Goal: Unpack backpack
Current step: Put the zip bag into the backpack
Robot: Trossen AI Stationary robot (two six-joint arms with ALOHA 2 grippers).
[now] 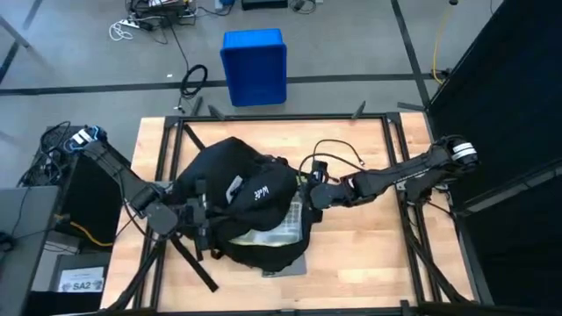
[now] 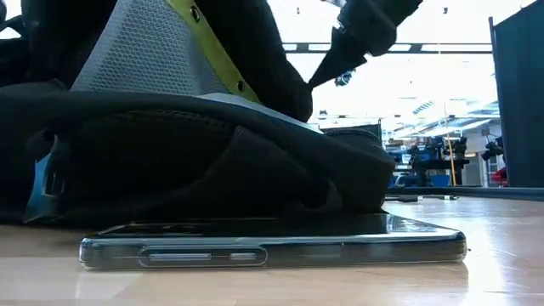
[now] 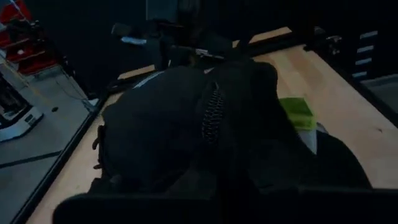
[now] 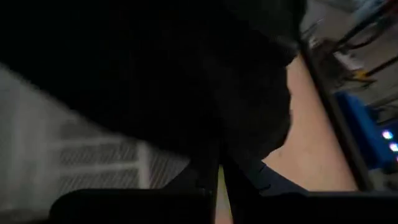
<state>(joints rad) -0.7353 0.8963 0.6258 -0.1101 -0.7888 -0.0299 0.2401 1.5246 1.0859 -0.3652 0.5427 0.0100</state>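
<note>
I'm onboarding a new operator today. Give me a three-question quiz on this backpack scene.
1. True or false: the large rounded black fabric backpack lies on the wooden table.
2. Which gripper is at the backpack's open side: A left, B right?
3. Fill in: in the low view, a flat ____ with side buttons lies before the backpack.

Key: 1 true; 2 B, the right gripper; the left gripper is on the other side; 3 phone.

Robotics lab or workshop, wooden workbench (image 1: 351, 254), concrete floor with loose cables (image 1: 149, 22), blue plastic box (image 1: 255, 66)
</note>
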